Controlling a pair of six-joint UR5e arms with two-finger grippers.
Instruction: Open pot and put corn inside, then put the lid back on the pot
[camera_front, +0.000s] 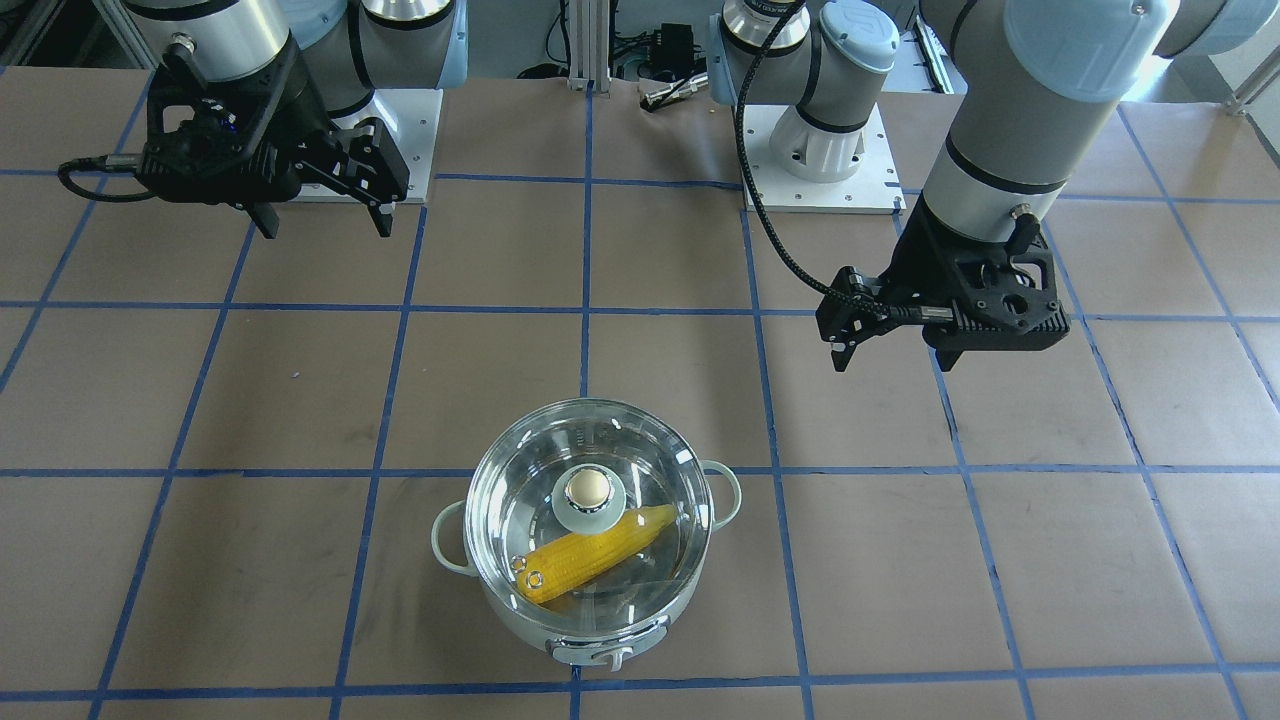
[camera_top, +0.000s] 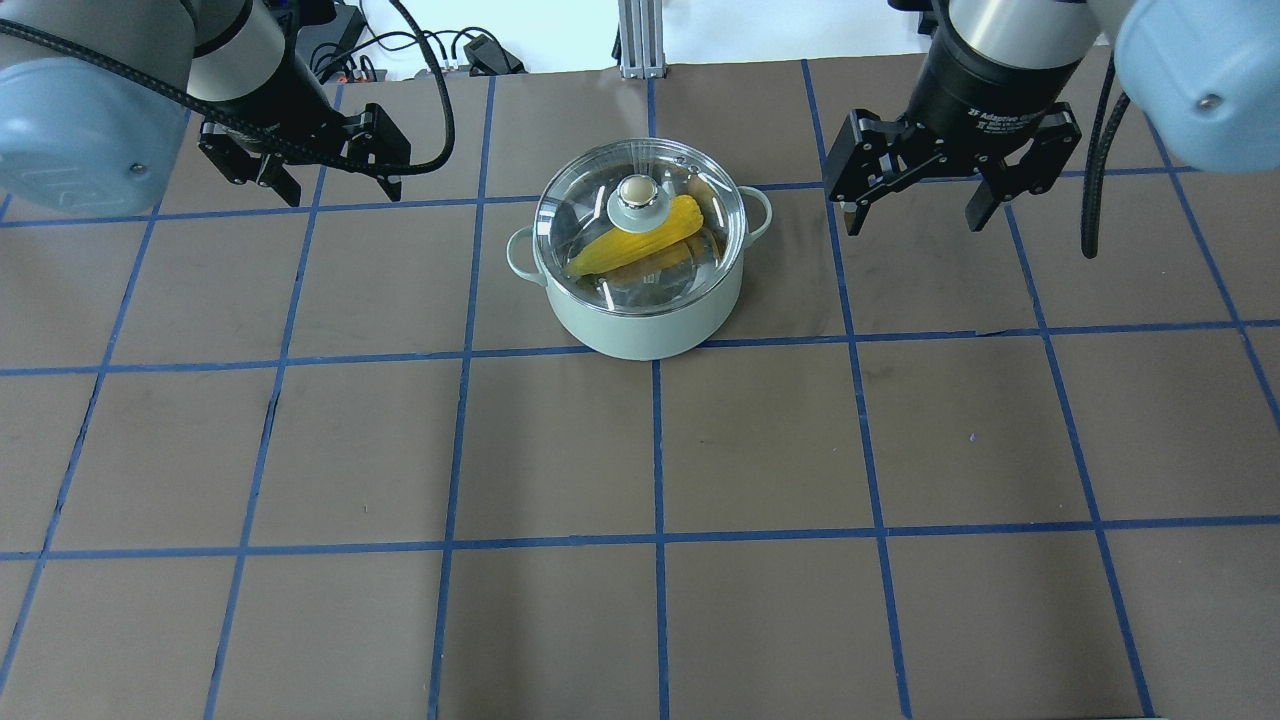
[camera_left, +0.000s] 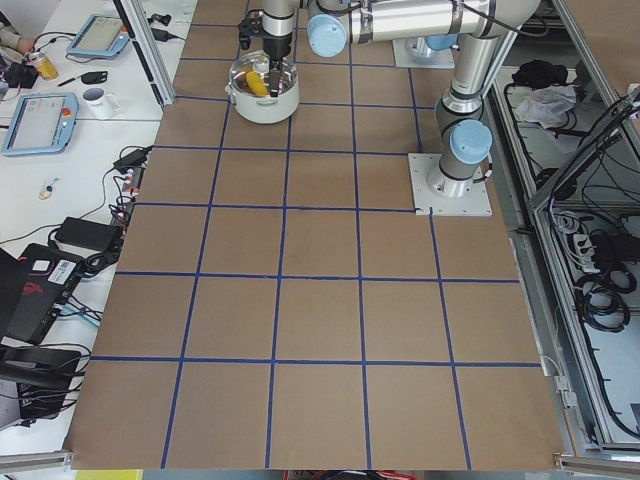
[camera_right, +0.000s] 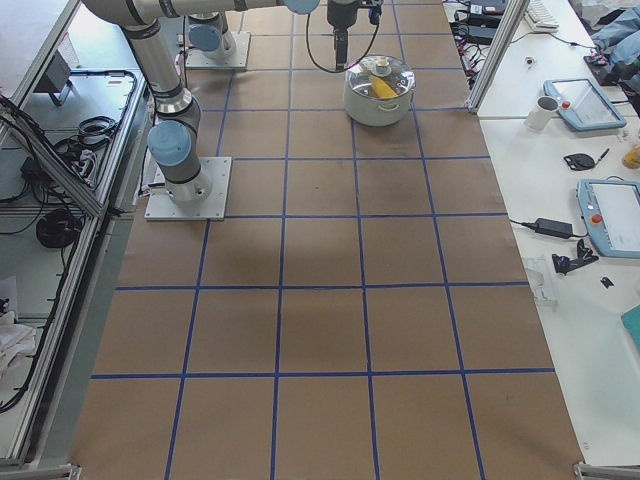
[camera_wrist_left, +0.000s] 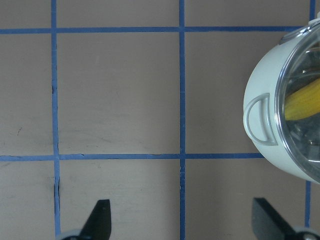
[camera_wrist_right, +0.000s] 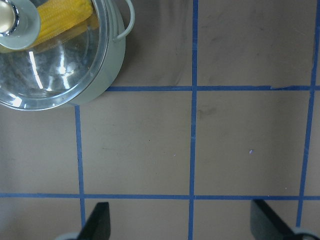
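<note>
The pale mint-green pot (camera_top: 640, 325) stands on the table between my two grippers. The clear glass lid (camera_top: 590, 215) with its tan knob (camera_front: 588, 488) sits closed on it. The yellow corn (camera_front: 590, 555) lies inside, seen through the glass and tilted across the pot. My left gripper (camera_top: 343, 192) is open and empty, hovering apart from the pot on its left. My right gripper (camera_top: 915, 222) is open and empty, apart on its right. The left wrist view shows the pot's wall (camera_wrist_left: 262, 125) and corn (camera_wrist_left: 302, 102). The right wrist view shows the lid (camera_wrist_right: 50, 65).
The table (camera_top: 560, 450) is covered in brown paper with a blue tape grid. The arm bases (camera_front: 820, 150) stand at the robot's side. A bench with tablets (camera_right: 610, 215) and a mug (camera_right: 545, 112) runs along the table's side opposite the arm bases.
</note>
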